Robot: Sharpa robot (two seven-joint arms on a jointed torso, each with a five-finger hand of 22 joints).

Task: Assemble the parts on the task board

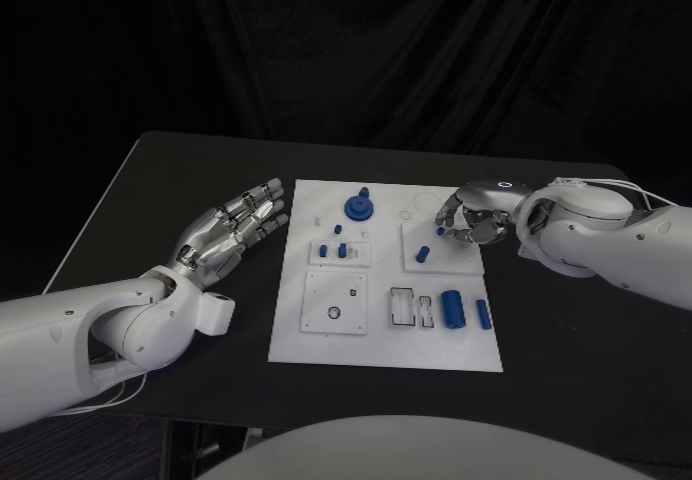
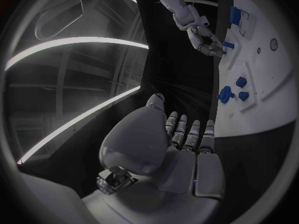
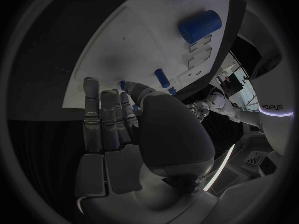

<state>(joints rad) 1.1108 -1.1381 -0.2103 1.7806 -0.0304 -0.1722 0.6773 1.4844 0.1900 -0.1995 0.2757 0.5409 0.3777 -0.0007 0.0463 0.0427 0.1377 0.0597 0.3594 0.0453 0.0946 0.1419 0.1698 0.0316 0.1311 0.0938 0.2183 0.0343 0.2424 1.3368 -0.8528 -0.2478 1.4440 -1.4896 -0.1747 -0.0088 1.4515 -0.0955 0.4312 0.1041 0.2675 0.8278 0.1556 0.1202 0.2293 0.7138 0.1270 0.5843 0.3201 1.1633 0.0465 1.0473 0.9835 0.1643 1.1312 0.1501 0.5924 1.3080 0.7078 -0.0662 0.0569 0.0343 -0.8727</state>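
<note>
Most parts (image 1: 451, 309) lay loose on the task board (image 1: 329, 343). Left hand (image 1: 231, 232) was released; right hand (image 1: 469, 216), at 3 o'clock, curled, contents indiscernible.

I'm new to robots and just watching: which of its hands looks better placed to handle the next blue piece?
Probably the right hand: it hovers curled over the task board beside a small blue peg. The left hand is held open, off the board.

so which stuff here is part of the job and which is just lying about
Job:
task board
blue gear piece
large blue cylinder
thin blue cylinder
small blue pegs
right hand, over the board's edge
left hand, beside the board

Lying about:
black table only
</note>
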